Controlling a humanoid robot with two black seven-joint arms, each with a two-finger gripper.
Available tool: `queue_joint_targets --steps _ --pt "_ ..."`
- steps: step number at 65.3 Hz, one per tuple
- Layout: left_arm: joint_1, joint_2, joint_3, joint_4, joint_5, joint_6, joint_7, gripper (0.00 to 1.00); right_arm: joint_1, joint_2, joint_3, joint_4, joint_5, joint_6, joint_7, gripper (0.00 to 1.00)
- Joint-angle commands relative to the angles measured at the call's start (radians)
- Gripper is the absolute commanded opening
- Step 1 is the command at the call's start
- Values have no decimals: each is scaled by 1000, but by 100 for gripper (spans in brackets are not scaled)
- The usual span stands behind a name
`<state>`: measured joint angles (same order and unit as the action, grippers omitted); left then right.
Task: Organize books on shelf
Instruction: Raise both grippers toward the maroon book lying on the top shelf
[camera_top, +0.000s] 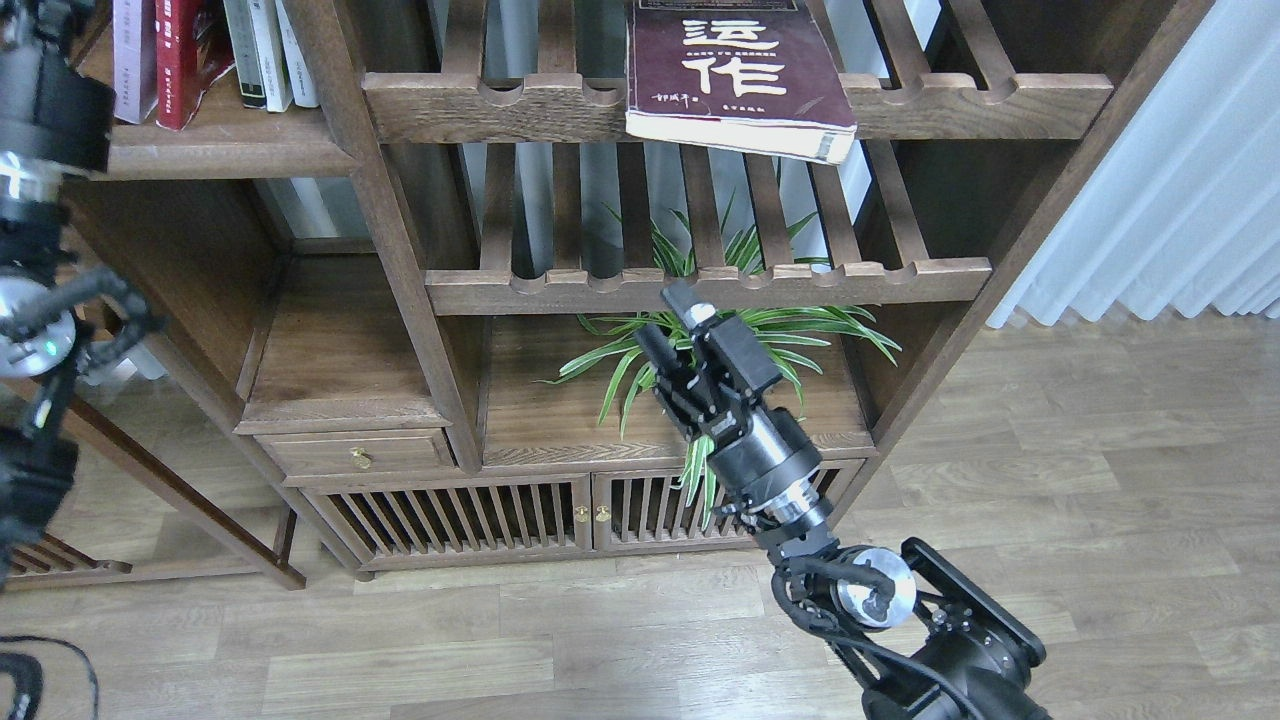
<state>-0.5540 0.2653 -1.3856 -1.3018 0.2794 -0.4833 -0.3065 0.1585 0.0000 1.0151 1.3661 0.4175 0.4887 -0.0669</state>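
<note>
The thick maroon book (740, 70) with white Chinese characters lies flat on the upper slatted rack, its corner hanging over the front rail. A red book (180, 60) and a pale lavender book (130, 55) stand upright on the dark plank shelf (220, 155) at top left. My right gripper (665, 318) is open and empty, in front of the plant and just below the lower slatted rail, well under the maroon book. My left arm (50, 110) rises along the left edge beside the shelf. Its fingers are cut off by the top of the view.
Thin white- and grey-spined books (265, 50) stand right of the red one. A spider plant in a white pot (720, 345) sits on the cabinet top behind my right gripper. Two slatted racks (700, 285) cross above it. A curtain (1150, 200) hangs at right.
</note>
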Motion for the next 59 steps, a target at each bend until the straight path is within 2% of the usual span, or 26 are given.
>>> queue_joint_targets --steps 1,4,10,19,21,30,37,44,59 --pt "35 -34 -1 -2 -2 -5 1 55 7 0 3 39 0 0 1 83" --pt "49 -54 2 -1 0 -5 1 56 13 0 3 45 0 0 1 83" --pt "101 -110 14 -1 0 -5 21 65 48 0 6 42 -2 0 3 83" --pt "108 -173 13 1 0 -5 20 66 84 0 22 38 -2 0 4 84" --pt "108 -190 14 1 -2 -5 20 69 91 0 36 38 -2 0 6 84" --pt "104 -247 20 -1 -2 -5 29 76 124 0 60 34 -2 -78 12 84" --pt "108 -259 45 1 0 -5 59 84 139 0 71 28 -3 -122 12 84" --pt "108 -265 74 3 0 -5 59 86 147 0 76 11 -5 -162 12 84" --pt "106 -265 112 3 0 -5 66 89 179 0 95 -15 -8 -173 12 84"
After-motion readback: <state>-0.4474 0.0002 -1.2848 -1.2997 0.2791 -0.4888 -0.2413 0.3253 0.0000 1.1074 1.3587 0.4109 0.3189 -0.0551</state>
